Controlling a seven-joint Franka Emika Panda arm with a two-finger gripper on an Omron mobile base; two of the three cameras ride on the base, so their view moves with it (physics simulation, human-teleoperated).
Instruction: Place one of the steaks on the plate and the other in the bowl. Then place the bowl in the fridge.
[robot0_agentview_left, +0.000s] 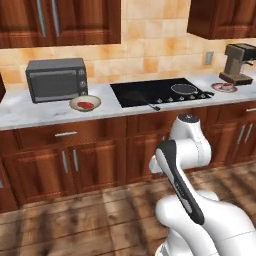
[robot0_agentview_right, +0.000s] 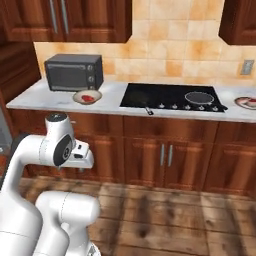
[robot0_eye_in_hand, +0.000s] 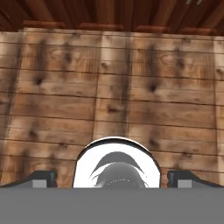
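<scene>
Bowl (robot0_agentview_left: 85, 103), tan-rimmed with cream inside, holds a red steak (robot0_agentview_left: 86, 104); tool (robot0_eye_in_hand: 112, 178) spread wide, empty.

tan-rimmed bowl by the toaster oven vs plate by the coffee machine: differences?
The shallow tan-rimmed bowl sits left of the black cooktop; the flat pinkish plate sits right of it. The bowl is deeper, the plate flatter. Each holds one red steak on the grey marble counter.

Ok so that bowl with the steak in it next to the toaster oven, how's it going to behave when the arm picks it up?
The bowl looks rigid and shallow, so a rim pinch would probably hold. The steak lies loose inside, so tilting may let it slide toward the low rim. It sits flat on the counter, so a push would likely slide it, not tip it.
</scene>
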